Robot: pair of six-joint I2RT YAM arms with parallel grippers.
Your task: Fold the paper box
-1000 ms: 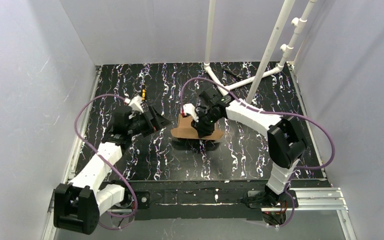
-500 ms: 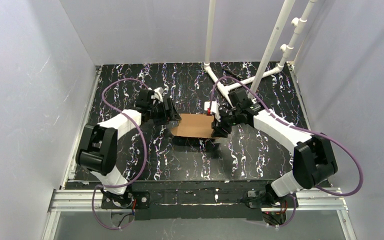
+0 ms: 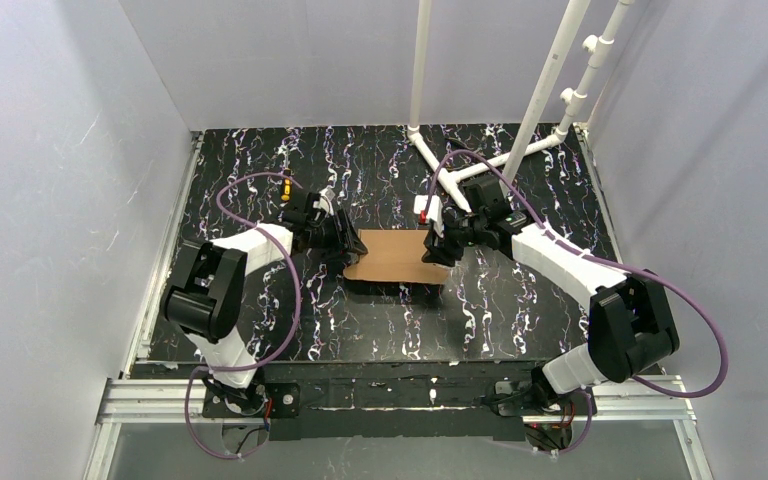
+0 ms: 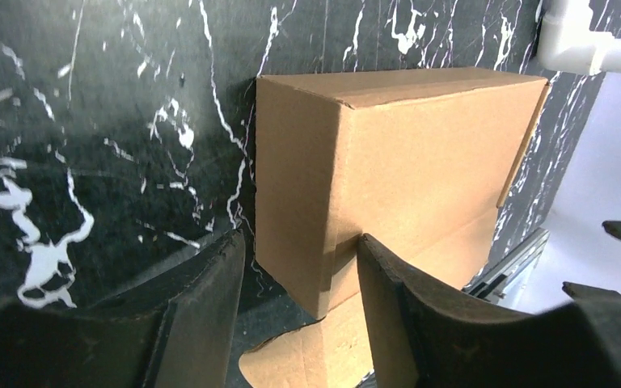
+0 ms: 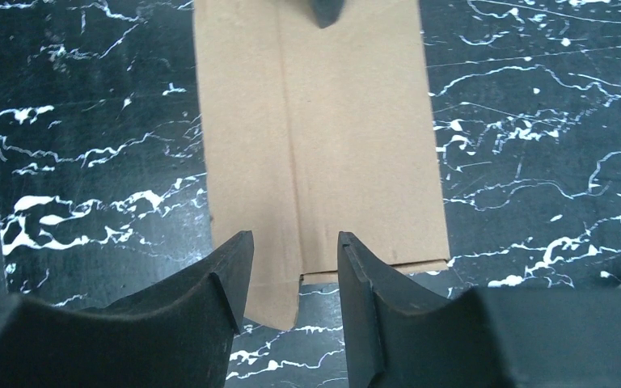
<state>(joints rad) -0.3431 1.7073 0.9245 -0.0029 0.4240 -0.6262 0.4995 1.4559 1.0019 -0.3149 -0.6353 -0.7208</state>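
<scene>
The box (image 3: 395, 257) sits mid-counter (image 3: 290, 320), between the two grippers. The left gripper (image 4: 301, 239) is spread astride an upright corner at the box's left end, one finger (image 4: 396, 315) against a face and the other clear. The right gripper (image 5: 295, 235) is parted over the right end, pinching nothing.

A black tabletop (image 3: 500, 320) veined with white marbling filled the enclosure. Plain pale lavender walls (image 3: 60, 150) closed it in at nine, twelve and three o'clock. White PVC pipes (image 3: 550, 80) rose slanting from one o'clock. An aluminium rail (image 3: 640, 390) ran along six o'clock. The light was soft and even.
</scene>
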